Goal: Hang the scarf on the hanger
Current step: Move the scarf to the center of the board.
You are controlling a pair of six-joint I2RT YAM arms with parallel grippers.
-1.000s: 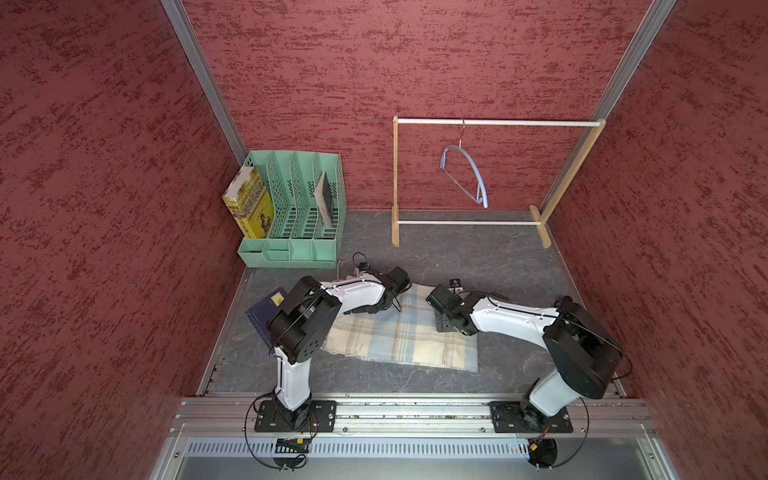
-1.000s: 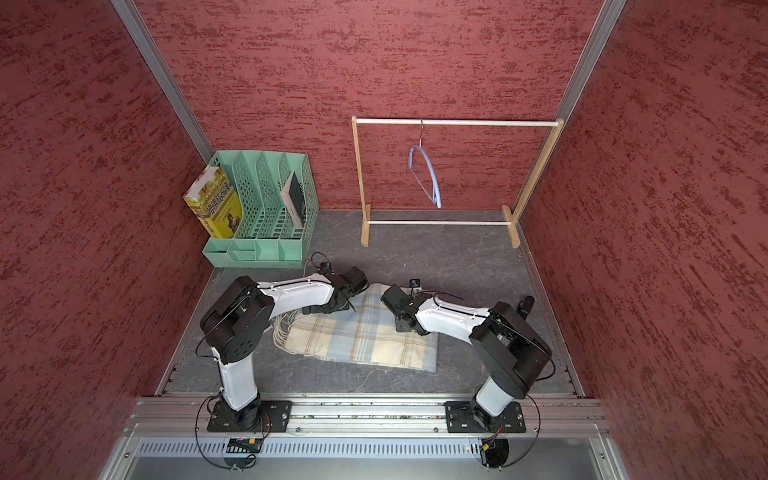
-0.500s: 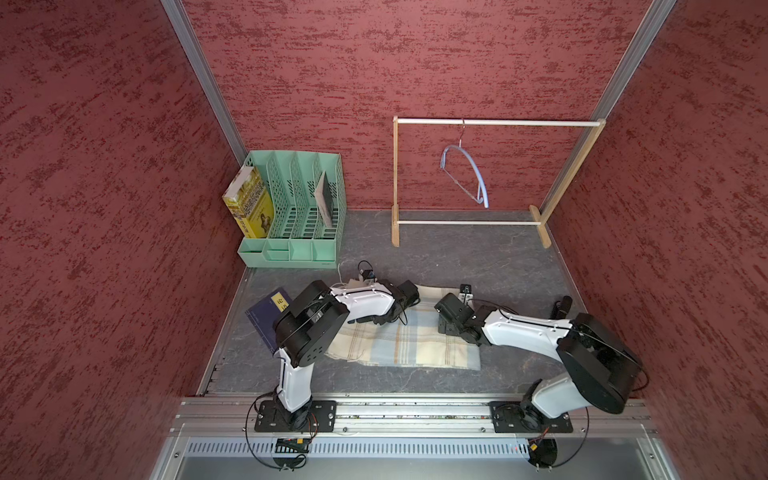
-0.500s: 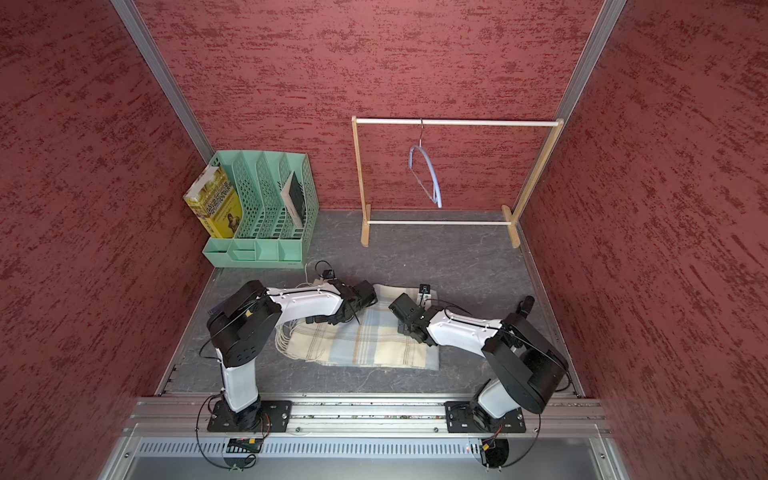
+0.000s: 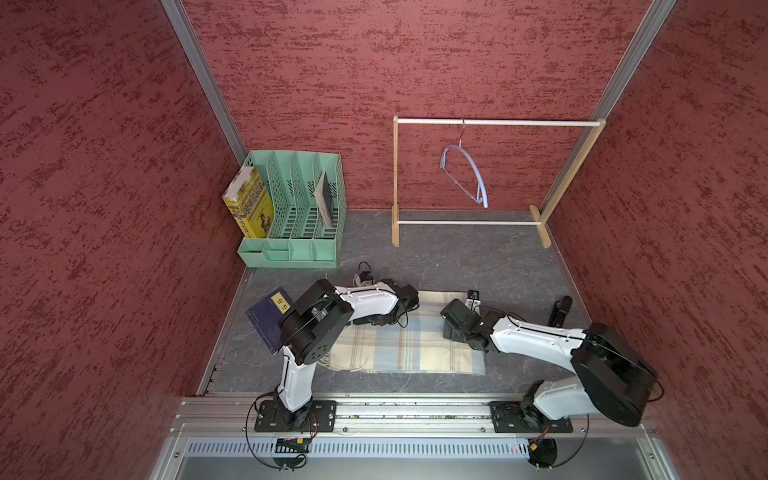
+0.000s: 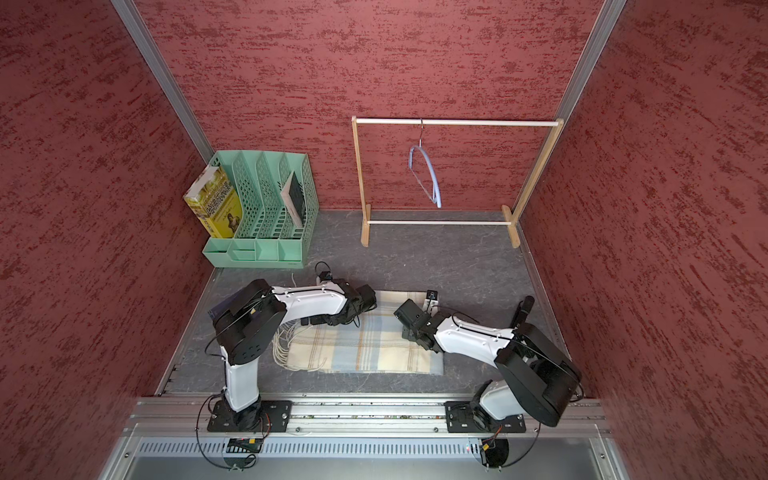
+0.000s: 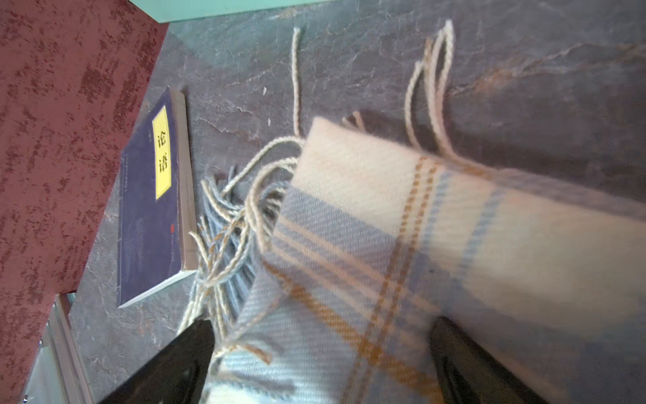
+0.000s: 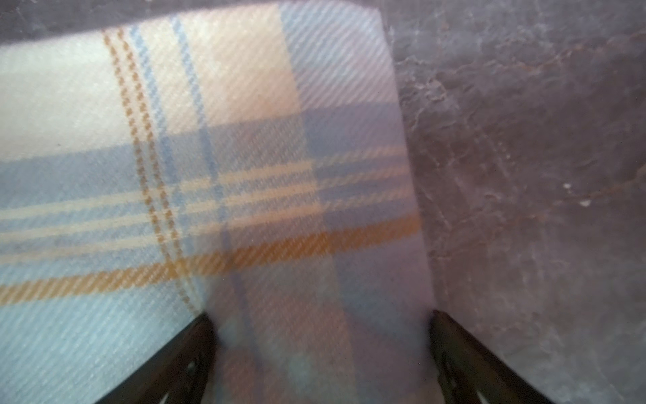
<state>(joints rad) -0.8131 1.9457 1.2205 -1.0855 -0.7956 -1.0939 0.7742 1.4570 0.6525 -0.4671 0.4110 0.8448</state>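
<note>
The scarf (image 5: pixel 409 347) (image 6: pixel 365 345), plaid in cream and light blue, lies folded flat on the grey table between both arms. Its fringe (image 7: pixel 230 224) points toward the left arm. My left gripper (image 5: pixel 370 321) (image 7: pixel 321 321) hangs open low over the fringed end, one finger over the fringe and the other over the cloth (image 7: pixel 384 227). My right gripper (image 5: pixel 451 334) (image 8: pixel 321 314) is open too, low over the scarf's right folded edge (image 8: pixel 209 157), and neither holds anything. The light-blue hanger (image 5: pixel 476 174) (image 6: pixel 431 174) hangs by its hook from the rack's rod at the back.
The wooden rack (image 5: pixel 498 122) stands against the back wall. A green file organiser (image 5: pixel 299 208) with a yellow book is at the back left. A dark blue book (image 5: pixel 266 320) (image 7: pixel 150 210) lies beside the scarf's fringe, under the left arm's elbow.
Both arms have moved slightly toward the front, keeping the open grippers close over the scarf. The scarf has shifted slightly toward the front and straightened; the hanger has not moved.
</note>
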